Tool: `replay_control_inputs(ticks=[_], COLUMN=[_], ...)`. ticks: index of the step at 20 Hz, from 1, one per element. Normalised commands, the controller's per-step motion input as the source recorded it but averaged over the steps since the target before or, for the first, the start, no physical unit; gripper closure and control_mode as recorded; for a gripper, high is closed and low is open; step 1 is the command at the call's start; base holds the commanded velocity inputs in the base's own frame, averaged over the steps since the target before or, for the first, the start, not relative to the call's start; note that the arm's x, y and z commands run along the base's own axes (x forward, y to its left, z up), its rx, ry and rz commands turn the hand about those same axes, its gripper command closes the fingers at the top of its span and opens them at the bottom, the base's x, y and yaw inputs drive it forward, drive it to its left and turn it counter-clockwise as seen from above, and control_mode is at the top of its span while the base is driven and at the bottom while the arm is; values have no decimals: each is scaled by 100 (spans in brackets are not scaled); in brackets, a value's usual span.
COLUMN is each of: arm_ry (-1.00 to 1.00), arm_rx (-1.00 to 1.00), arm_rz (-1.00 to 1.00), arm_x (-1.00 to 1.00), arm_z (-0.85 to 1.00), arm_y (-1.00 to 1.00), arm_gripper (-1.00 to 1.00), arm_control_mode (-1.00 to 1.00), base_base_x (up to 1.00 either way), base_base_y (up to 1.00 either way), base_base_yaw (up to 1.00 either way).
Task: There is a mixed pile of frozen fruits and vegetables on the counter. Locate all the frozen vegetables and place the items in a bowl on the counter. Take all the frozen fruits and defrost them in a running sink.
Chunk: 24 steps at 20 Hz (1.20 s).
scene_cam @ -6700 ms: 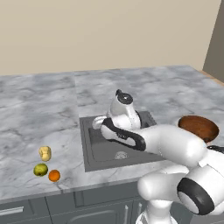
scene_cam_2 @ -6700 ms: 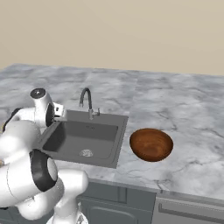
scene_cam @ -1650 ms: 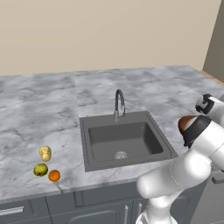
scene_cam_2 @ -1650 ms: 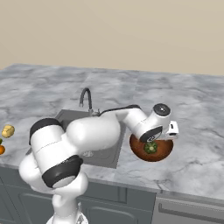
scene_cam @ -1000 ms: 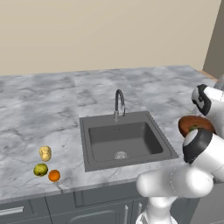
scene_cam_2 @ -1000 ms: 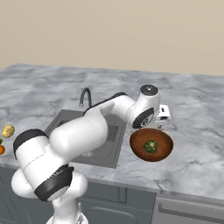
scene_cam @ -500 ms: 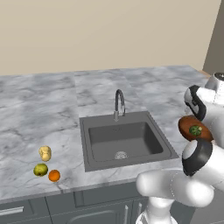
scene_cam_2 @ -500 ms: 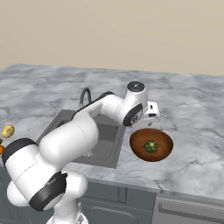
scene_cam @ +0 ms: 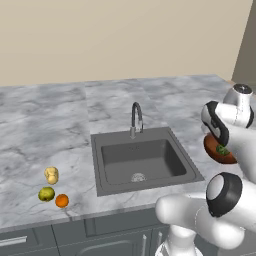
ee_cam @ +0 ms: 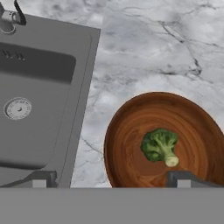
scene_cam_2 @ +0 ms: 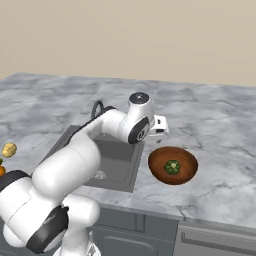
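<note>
The reddish-brown bowl (scene_cam_2: 186, 172) stands on the marbled counter (scene_cam_2: 220, 135) right of the sink (scene_cam_2: 117, 150). In it lies the green broccoli floret (scene_cam_2: 172, 166), also seen close up (ee_cam: 159, 145) inside the bowl (ee_cam: 127, 144). My gripper (ee_cam: 111, 179) hovers above the bowl's near-left side, open and empty, its fingertips (ee_cam: 41, 178) spread wide. The hand (scene_cam_2: 160, 123) hangs between sink and bowl. Left of the sink (scene_cam: 142, 160) sit the pale potato (scene_cam: 51, 175), the yellow-green fruit (scene_cam: 46, 193) and the orange ball (scene_cam: 62, 200). My arm hides most of the bowl (scene_cam: 220, 156) in the left base view.
A curved grey faucet (scene_cam: 136, 117) rises at the sink's back edge, and the round drain (ee_cam: 17, 108) shows in the basin. Dark grey cabinets (scene_cam: 100, 237) run under the counter. A beige wall stands behind.
The bowl was empty in the earliest frames and now holds the broccoli. Over the last second my hand has pulled back from above the bowl toward the sink's edge, jaws staying open.
</note>
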Motion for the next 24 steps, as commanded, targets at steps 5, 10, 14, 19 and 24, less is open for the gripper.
replay_control_inputs(ticks=[5, 10, 14, 19, 24], arm_ry=[0, 0, 0, 0, 0], arm_rx=[0, 0, 0, 0, 0], arm_rz=[0, 0, 0, 0, 0], arm_x=[-11, -4, -9, -3, 0], arm_z=[0, 0, 0, 0, 0], arm_y=[47, 47, 45, 46, 45], arm_gripper=[-100, -100, -100, -100, -100], arm_control_mode=[-100, -100, -100, -100, -100], base_base_x=[0, 0, 0, 0, 0], base_base_y=[0, 0, 0, 0, 0], base_base_yaw=[0, 0, 0, 0, 0])
